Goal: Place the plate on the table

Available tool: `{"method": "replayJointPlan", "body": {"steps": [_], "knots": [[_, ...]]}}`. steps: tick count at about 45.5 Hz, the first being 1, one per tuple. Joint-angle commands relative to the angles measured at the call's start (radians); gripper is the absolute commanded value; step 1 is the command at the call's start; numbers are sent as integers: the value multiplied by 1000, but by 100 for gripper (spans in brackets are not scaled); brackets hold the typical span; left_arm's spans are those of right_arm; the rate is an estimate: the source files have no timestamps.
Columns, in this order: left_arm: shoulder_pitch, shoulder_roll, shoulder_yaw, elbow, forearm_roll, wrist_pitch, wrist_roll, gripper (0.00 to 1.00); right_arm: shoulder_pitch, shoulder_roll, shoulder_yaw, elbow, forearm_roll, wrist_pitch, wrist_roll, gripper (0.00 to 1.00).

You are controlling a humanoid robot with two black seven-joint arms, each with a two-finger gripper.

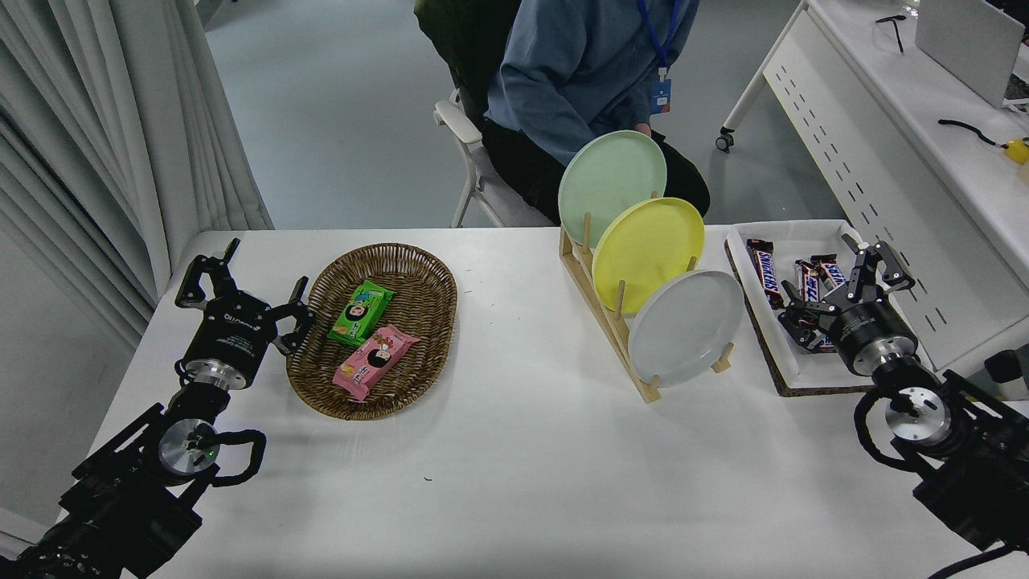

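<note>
Now the table [514, 482] holds a wooden rack [611, 322] near its far edge with three plates standing in it: one green, one yellow, and the plate [683, 326] we want, grey-white, in the front slot. The right gripper [844, 281], fingers spread and holding nothing, hangs over a tray [792, 374] of candy bars at the right edge. It should probably pinch the rim and lift gently. The left gripper [241, 281], fingers spread, sits beside one basket [374, 330] with two snack packs.

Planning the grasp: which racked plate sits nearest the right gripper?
The grey-white plate, in the rack's front slot; the yellow and mint-green plates stand farther back.
</note>
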Motion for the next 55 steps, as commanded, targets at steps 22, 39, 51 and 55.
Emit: {"method": "replayJointPlan", "body": {"steps": [22,39,51,55], "knots": [[0,0,-1,1,0,0,0,100,170,-196,-492,150,-4,-2,-8,99],[0,-1,-1,1,0,0,0,100,456,-375,-1043,438,34,105,-9,99],[0,0,1,1,0,0,0,100,560,-451,-1138,556,119,156,-9,99],[0,0,1,0,0,0,0,100,582,-455,-1182,576,117,161,-9,99]]}}
